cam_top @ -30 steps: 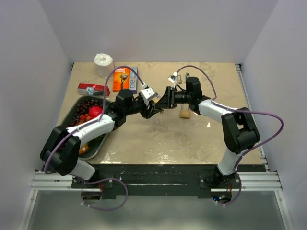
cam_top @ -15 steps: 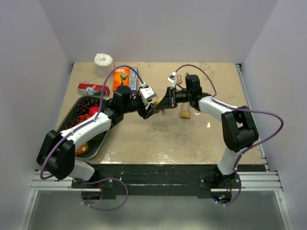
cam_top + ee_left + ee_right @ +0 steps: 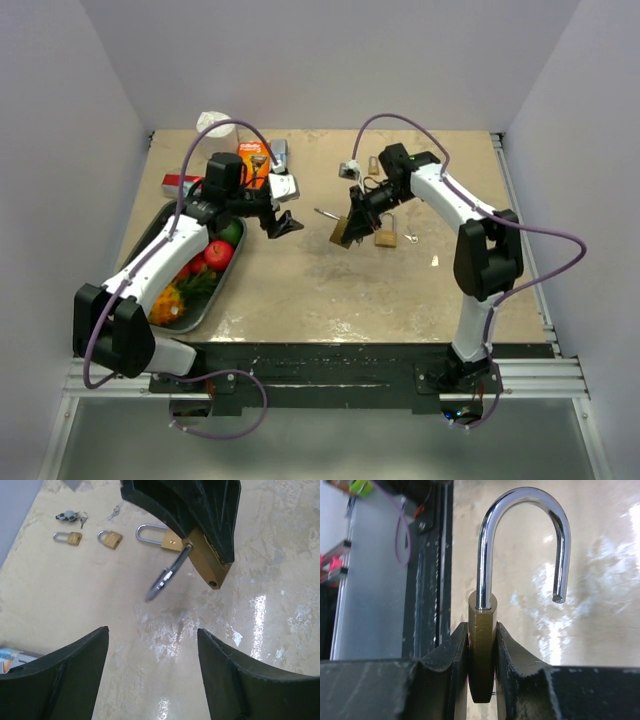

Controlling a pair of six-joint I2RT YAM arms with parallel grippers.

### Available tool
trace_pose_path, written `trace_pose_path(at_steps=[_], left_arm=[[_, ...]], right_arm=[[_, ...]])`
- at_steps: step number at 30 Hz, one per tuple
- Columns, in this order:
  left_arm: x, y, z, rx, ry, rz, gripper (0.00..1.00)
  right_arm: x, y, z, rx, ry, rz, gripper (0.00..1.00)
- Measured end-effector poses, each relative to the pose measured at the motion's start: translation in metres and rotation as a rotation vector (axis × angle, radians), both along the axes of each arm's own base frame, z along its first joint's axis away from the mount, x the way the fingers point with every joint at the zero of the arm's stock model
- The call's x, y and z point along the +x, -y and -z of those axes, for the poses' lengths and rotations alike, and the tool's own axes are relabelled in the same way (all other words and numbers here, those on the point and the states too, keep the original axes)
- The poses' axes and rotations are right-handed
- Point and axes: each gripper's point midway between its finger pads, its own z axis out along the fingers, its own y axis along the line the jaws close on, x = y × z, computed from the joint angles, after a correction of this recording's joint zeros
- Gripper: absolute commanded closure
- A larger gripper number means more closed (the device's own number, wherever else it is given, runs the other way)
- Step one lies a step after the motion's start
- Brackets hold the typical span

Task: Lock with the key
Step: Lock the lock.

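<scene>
Both arms have drawn apart since half a second ago, when their jaws met over the middle of the worktop (image 3: 330, 300). The left gripper (image 3: 152, 630) has pulled back toward the fruit tray (image 3: 215, 295) and now hangs just off the tray's far right corner. Its jaws are spread wide with nothing between them. The right gripper (image 3: 480, 627) has swung away and sits well to the right of the tray, with its jaws clamped tight on the brass body of the padlock (image 3: 210, 562). The padlock is carried clear of the worktop. Its shackle (image 3: 520, 500) stands open, with one leg seated in the body and the other end free. The key (image 3: 167, 577) sticks out of the padlock's underside (no jaws are on it now) and points away from the tray. A spare padlock (image 3: 385, 236) lies flat on the worktop, farther from the tray than the held one.
</scene>
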Motion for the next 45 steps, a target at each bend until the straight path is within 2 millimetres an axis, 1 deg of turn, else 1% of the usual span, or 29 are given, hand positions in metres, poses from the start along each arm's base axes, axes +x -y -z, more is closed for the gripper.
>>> trace_pose_path(at_steps=[2, 5, 7, 11, 14, 16, 17, 18, 20, 21, 24, 25, 26, 28, 29, 33, 38, 45], left_arm=[[-0.005, 0.006, 0.001, -0.011, 0.010, 0.056, 0.29], [-0.010, 0.014, 0.007, -0.012, 0.006, 0.123, 0.34], [-0.015, 0.020, 0.013, -0.009, -0.003, 0.163, 0.35], [-0.027, 0.031, 0.021, -0.005, -0.025, 0.224, 0.35], [-0.033, 0.037, 0.024, -0.003, -0.035, 0.252, 0.39], [-0.036, 0.040, 0.025, -0.005, -0.035, 0.270, 0.43], [-0.037, 0.041, 0.025, -0.006, -0.036, 0.274, 0.46], [-0.038, 0.042, 0.025, -0.007, -0.037, 0.280, 0.54], [-0.039, 0.043, 0.026, -0.008, -0.042, 0.285, 0.64], [-0.040, 0.044, 0.026, -0.009, -0.040, 0.290, 0.74], [-0.044, 0.045, 0.025, -0.011, -0.040, 0.311, 0.86], [-0.045, 0.045, 0.025, -0.010, -0.041, 0.316, 0.88], [-0.046, 0.045, 0.024, -0.006, -0.040, 0.320, 0.91], [-0.047, 0.045, 0.022, -0.004, -0.038, 0.337, 0.95], [-0.048, 0.045, 0.019, -0.005, -0.036, 0.346, 0.99], [-0.047, 0.047, 0.009, -0.015, -0.032, 0.363, 1.00], [-0.044, 0.050, 0.005, -0.027, -0.057, 0.366, 1.00], [-0.047, 0.054, 0.002, -0.050, -0.113, 0.373, 1.00]], right_arm=[[-0.015, 0.003, 0.011, -0.024, -0.024, -0.061, 1.00], [-0.028, 0.004, 0.013, -0.050, -0.041, -0.090, 1.00], [-0.031, 0.003, 0.009, -0.051, -0.021, -0.099, 1.00], [-0.035, 0.000, -0.009, -0.033, 0.044, -0.107, 1.00], [-0.039, -0.001, -0.018, -0.032, 0.086, -0.116, 1.00], [-0.041, -0.003, -0.022, -0.036, 0.108, -0.121, 1.00], [-0.042, -0.004, -0.022, -0.038, 0.118, -0.124, 1.00], [-0.042, -0.005, -0.023, -0.042, 0.129, -0.126, 1.00], [-0.043, -0.007, -0.021, -0.050, 0.136, -0.127, 1.00], [-0.043, -0.007, -0.020, -0.053, 0.136, -0.125, 1.00], [-0.039, -0.008, -0.016, -0.070, 0.154, -0.111, 1.00], [-0.036, -0.008, -0.015, -0.078, 0.167, -0.105, 1.00], [-0.036, -0.008, -0.015, -0.078, 0.177, -0.100, 1.00], [-0.035, -0.008, -0.018, -0.085, 0.211, -0.093, 1.00], [-0.035, -0.007, -0.021, -0.088, 0.230, -0.089, 1.00], [-0.031, -0.006, -0.031, -0.093, 0.292, -0.072, 1.00], [-0.024, -0.003, -0.036, -0.107, 0.380, -0.050, 1.00], [-0.021, -0.001, -0.040, -0.125, 0.511, -0.027, 1.00]])
